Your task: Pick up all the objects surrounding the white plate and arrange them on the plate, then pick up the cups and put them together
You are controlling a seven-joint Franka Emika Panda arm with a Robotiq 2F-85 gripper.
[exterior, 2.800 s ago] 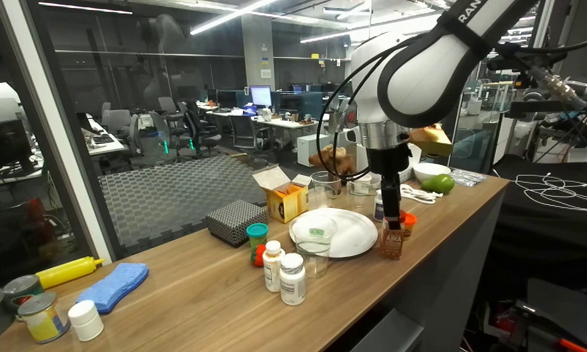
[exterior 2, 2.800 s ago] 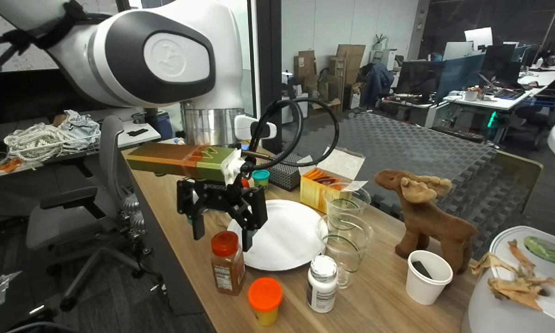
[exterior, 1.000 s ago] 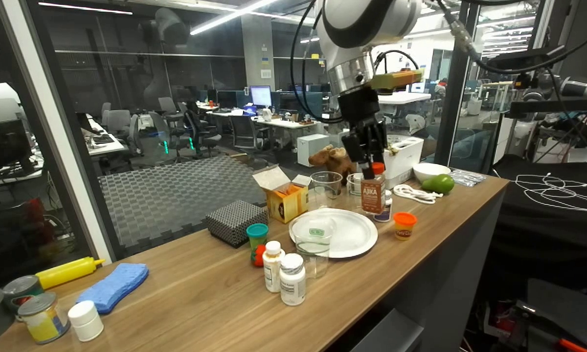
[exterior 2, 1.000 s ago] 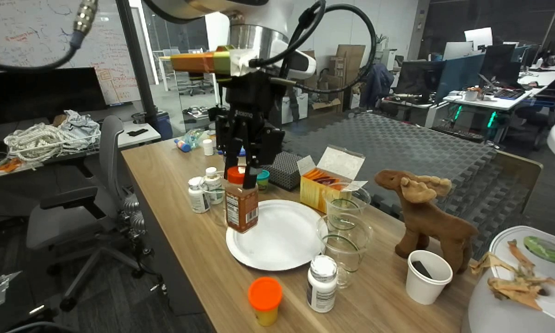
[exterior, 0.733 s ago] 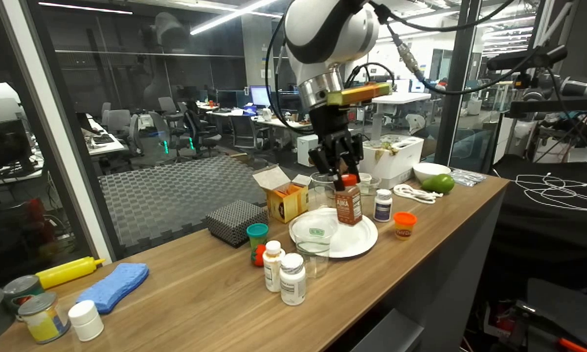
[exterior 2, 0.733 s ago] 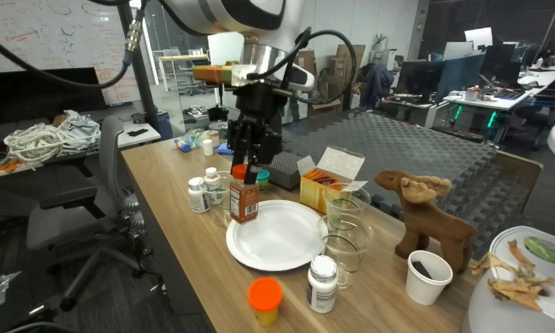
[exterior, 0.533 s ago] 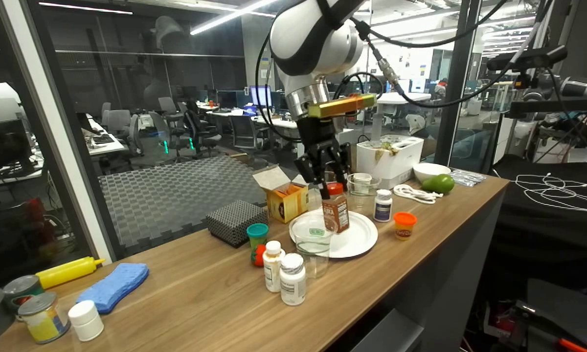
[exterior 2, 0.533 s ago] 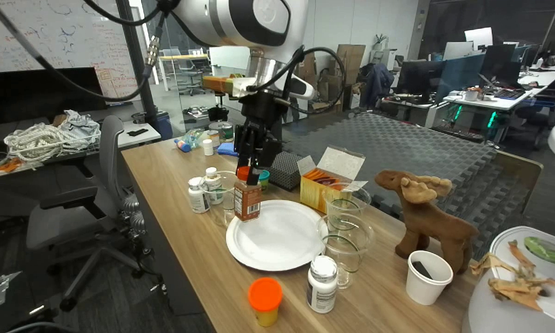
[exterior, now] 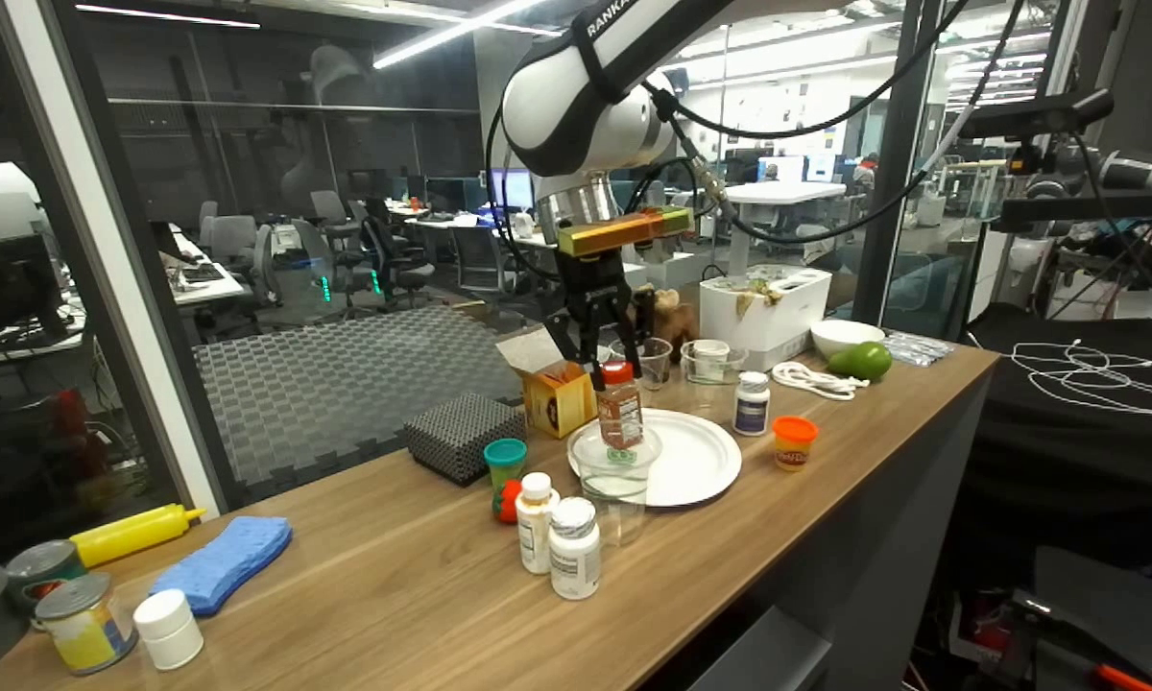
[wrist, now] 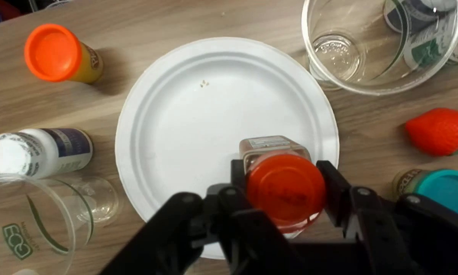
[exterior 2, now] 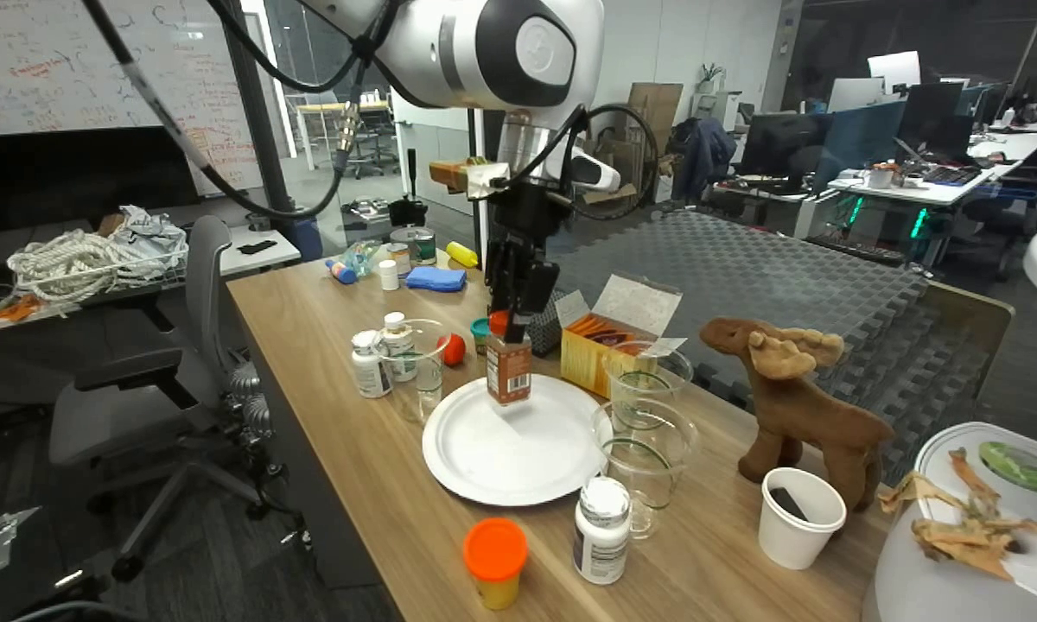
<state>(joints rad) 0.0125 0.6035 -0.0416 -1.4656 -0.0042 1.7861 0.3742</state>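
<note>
Jaws pinch the spice jar (wrist: 280, 173) in the wrist view: we see the gripper (wrist: 283, 176) with its fingers (wrist: 335, 193) on either side of the red cap (wrist: 286, 191), and the jar's body below them over the white plate (wrist: 191, 118). The cap looks stiff, smooth and round, so we judge it can take a firm squeeze but could turn between flat fingertips.

In an exterior view we find the jar nearly upright over the plate, on the side toward the teal-lidded tub (exterior: 505, 463); whether its base touches, we cannot say. Its body is square and clear-walled, glass or hard plastic, and seems filled with something reddish brown. We expect modest weight, set low, that may swing a little from the cap; the flat sides under the shoulder would give us a steadier hold. Near the plate stand the white-capped bottle (exterior: 752, 408) and the orange-lidded tub (exterior: 794, 446), both probably light and easiest for us to take around the lid.

In an exterior view, where the yellow carton (exterior 2: 583, 363) shows past the plate, the plate looks like pressed paper: light, and apt to slip if we press on its rim. We would lower the jar onto the flat middle. The clear cups (exterior 2: 644, 471) look thin and easily crushed; we would hold them gently, low on the wall.
</note>
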